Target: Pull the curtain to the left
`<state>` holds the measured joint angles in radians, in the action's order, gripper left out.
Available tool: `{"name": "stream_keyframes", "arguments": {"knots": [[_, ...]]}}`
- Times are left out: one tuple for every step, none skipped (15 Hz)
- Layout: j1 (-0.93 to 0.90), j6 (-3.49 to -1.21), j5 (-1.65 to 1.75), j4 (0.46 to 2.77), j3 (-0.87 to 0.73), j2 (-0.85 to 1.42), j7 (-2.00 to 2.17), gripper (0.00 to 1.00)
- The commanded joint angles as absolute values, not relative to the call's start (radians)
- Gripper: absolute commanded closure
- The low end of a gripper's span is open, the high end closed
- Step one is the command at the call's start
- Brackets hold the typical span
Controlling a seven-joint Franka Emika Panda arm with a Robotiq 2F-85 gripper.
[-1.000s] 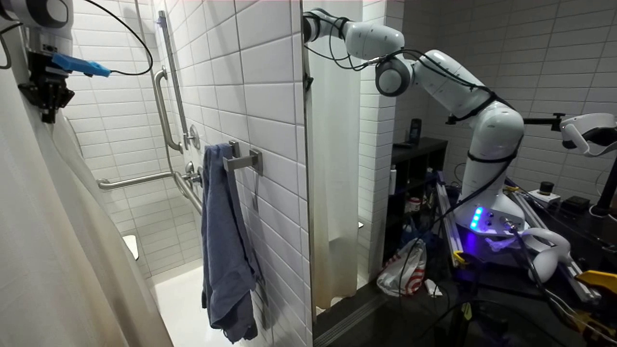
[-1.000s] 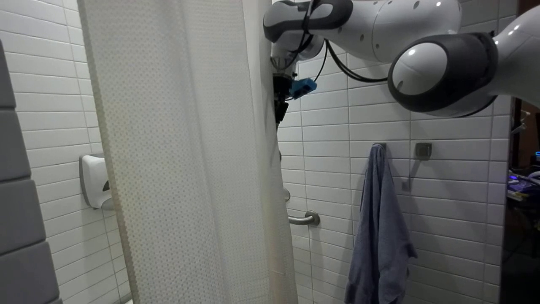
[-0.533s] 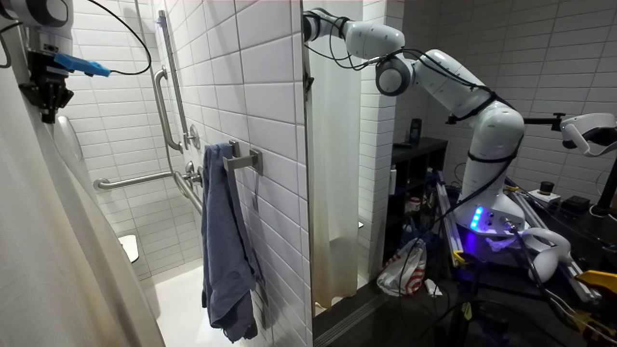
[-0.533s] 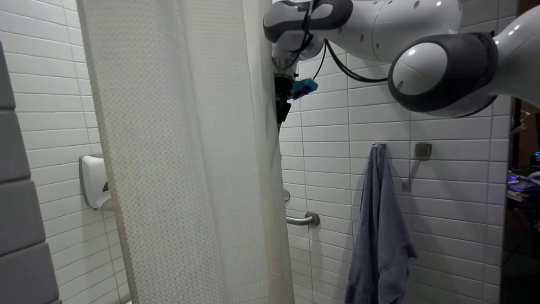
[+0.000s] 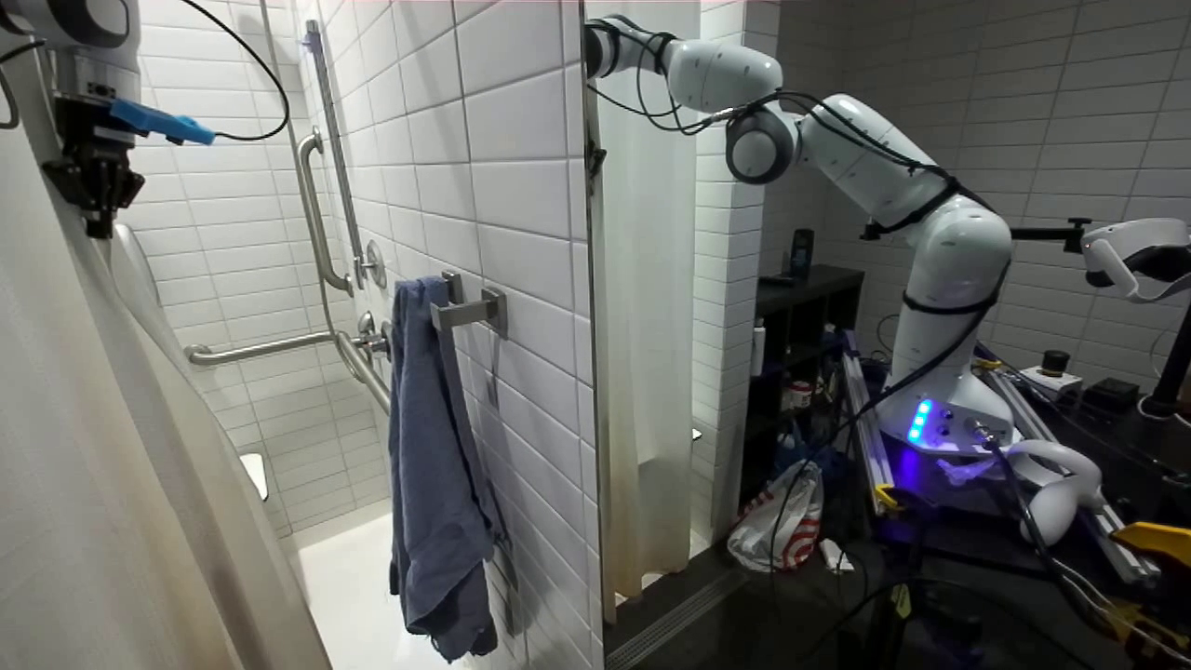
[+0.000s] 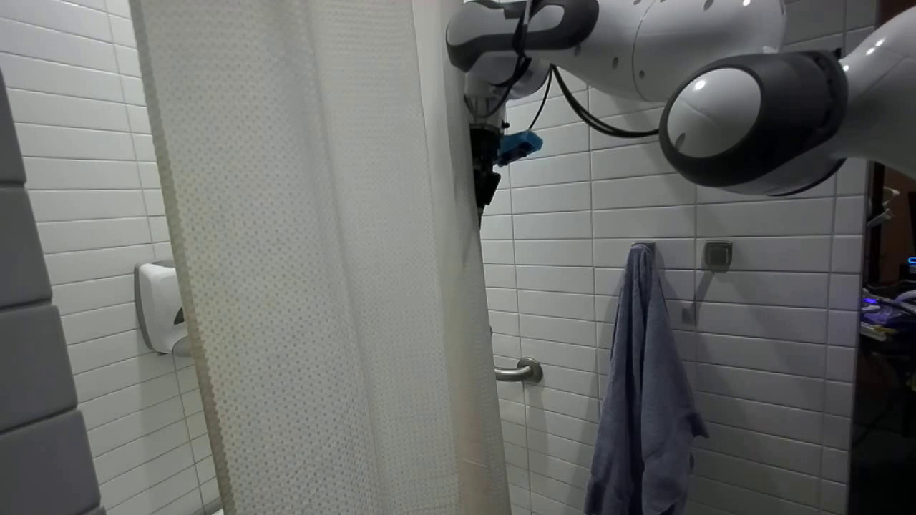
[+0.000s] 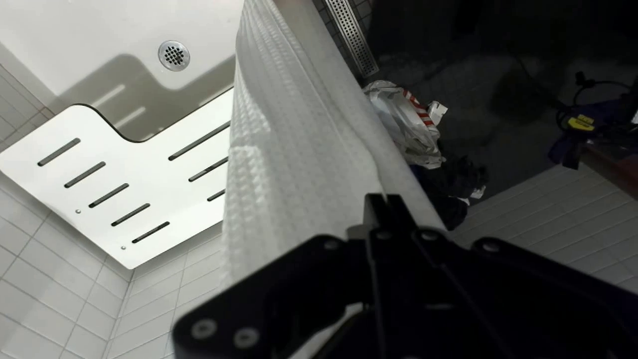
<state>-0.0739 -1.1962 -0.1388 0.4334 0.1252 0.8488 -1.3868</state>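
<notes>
Fingers (image 7: 374, 209) pinching a fold of the curtain (image 6: 315, 257).
In an exterior view it hangs lengthwise up and down, mostly left of the fingers.

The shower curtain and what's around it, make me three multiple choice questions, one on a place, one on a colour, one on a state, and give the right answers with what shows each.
1. Where is the towel?
A. Over the robot's arm
B. Hanging by the tiled wall
C. On the shower floor

2. What colour are the stripes on the plastic bag?
A. Red
B. Green
C. Black

3. How do the jaws of the tool stand?
A. Wide apart
B. Spread around the towel
C. Closed

1: B, as both exterior views show it hanging there.
2: A, as the wrist view shows red stripes on it.
3: C, as the wrist view shows the fingertips together, with a crease of the curtain running to them.
</notes>
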Motion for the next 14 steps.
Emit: {"name": "stream_keyframes", "arguments": {"knots": [[-0.102, -1.107, -0.075, 0.360, 0.113, 0.917, -1.421, 0.99], [-0.097, -1.151, -0.078, 0.490, 0.103, 0.843, -1.436, 0.99], [-0.097, -1.144, -0.073, 0.489, 0.104, 0.842, -1.443, 0.99], [-0.098, -1.140, -0.069, 0.490, 0.104, 0.841, -1.448, 0.99], [-0.099, -1.137, -0.066, 0.491, 0.104, 0.841, -1.452, 0.99], [-0.098, -1.133, -0.064, 0.491, 0.105, 0.840, -1.458, 0.99], [-0.099, -1.130, -0.061, 0.491, 0.104, 0.840, -1.463, 0.99], [-0.099, -1.128, -0.059, 0.491, 0.104, 0.840, -1.467, 0.99], [-0.099, -1.125, -0.057, 0.491, 0.104, 0.839, -1.471, 0.99], [-0.107, -1.067, -0.047, 0.362, 0.109, 0.910, -1.468, 0.99], [-0.099, -1.112, -0.050, 0.490, 0.104, 0.838, -1.479, 0.99], [-0.099, -1.108, -0.048, 0.489, 0.104, 0.838, -1.483, 0.99], [-0.100, -1.108, -0.046, 0.489, 0.104, 0.839, -1.485, 0.99], [-0.099, -1.107, -0.046, 0.489, 0.104, 0.838, -1.490, 0.99]]}}
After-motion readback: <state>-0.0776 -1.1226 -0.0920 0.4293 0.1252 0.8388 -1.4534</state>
